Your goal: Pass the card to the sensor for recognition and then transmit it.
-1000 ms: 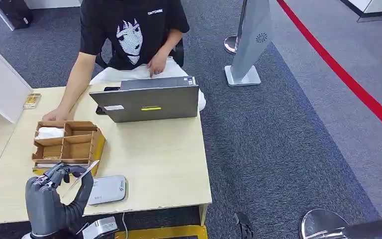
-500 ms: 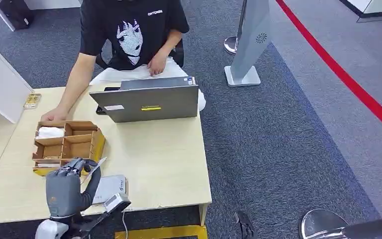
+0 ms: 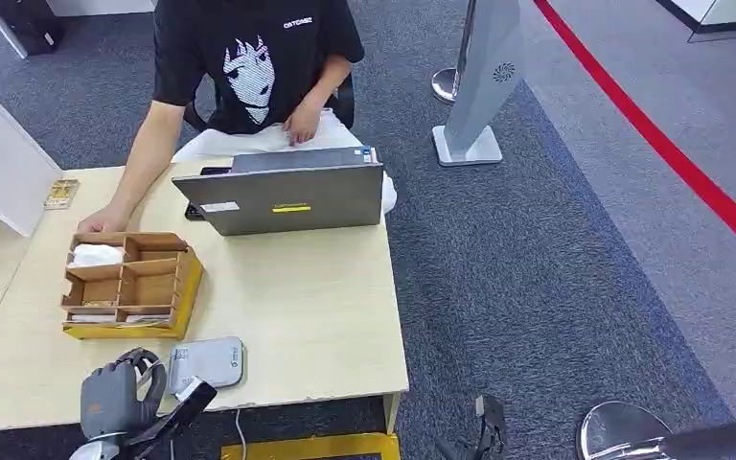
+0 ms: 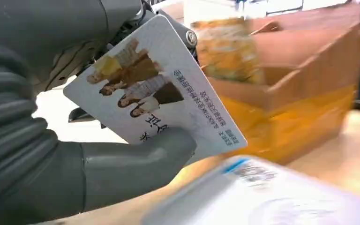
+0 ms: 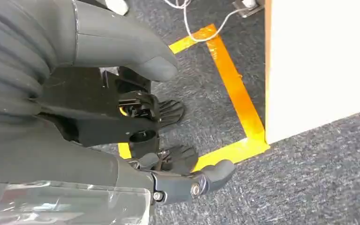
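While I am pinching the card (image 4: 159,91) in my left hand (image 3: 115,395) (thumb under, dark fingers above), I am holding it tilted just beside the grey sensor (image 3: 207,363), which is lying to that hand's right.

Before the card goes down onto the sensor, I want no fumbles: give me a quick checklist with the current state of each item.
1. Card held in the left hand: ok, thumb pinches it against the fingers.
2. Printed face unobstructed: no, the thumb covers part of the print in the left wrist view.
3. Sensor free on the table: ok, nothing lies on it.
4. Card over the sensor: cannot tell, the hand is beside its near edge.
5. Wooden box out of the path: ok, it sits behind the sensor.
6. Right hand out of the way: ok, it hangs over the floor.
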Controlling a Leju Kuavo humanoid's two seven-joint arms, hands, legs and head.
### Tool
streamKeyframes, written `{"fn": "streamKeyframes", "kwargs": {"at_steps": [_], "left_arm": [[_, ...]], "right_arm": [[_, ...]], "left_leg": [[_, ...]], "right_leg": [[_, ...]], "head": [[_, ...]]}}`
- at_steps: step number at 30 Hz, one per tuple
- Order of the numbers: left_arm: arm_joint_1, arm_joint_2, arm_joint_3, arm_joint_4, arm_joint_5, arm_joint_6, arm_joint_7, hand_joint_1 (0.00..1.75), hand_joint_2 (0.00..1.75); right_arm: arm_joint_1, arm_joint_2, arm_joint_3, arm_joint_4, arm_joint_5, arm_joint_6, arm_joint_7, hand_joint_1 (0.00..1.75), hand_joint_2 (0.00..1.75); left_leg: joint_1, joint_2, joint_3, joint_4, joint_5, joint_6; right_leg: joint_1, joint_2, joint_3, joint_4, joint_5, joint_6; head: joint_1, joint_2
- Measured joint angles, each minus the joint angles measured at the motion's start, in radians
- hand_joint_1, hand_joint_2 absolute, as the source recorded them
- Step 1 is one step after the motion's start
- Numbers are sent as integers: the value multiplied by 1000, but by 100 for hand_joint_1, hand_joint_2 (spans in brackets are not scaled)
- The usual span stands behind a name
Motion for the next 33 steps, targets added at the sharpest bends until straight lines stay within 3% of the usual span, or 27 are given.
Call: {"fn": "streamKeyframes", "kwargs": {"at_steps": [6,7,9,11,13,23,33], "left_arm": [[73,-42,92,-100,-35,-40,-23,175,175],[86,-53,106,-122,-41,-49,-33,175,175],[114,-62,119,-165,-37,-68,-52,175,175],[139,-70,132,-206,-32,-87,-59,175,175],[156,-77,140,-233,-31,-90,-59,175,175],[165,-95,155,-284,-31,-95,-62,175,175],[219,-136,155,-495,42,-82,-108,175,175]], "right_arm": [[11,3,-36,0,-83,21,-232,0,175],[21,2,-46,-4,-137,24,-263,0,175],[67,-33,-73,-10,-292,106,-316,0,175],[120,-69,-93,-11,-353,188,-327,0,175],[161,-90,-106,-13,-363,197,-328,0,175],[187,-121,-112,-18,-367,185,-329,0,175],[190,-126,-112,-16,-375,145,-317,0,175]], "left_leg": [[0,0,0,0,0,0],[0,0,0,0,0,0],[0,-2,0,0,-2,2],[-1,-5,-1,0,-2,2],[-1,-5,-2,0,-2,2],[0,-4,-1,0,-3,0],[0,-4,-1,0,-3,0]], "right_leg": [[0,0,0,0,0,0],[0,0,-1,-1,0,0],[0,-3,1,-1,-1,1],[0,-6,1,-1,-2,2],[0,-6,1,-1,-3,3],[0,-5,1,-1,-3,3],[0,-4,1,-1,-3,3]], "head": [[0,0],[0,0],[-1,0],[-1,0],[0,0],[-1,0],[-1,0]]}}
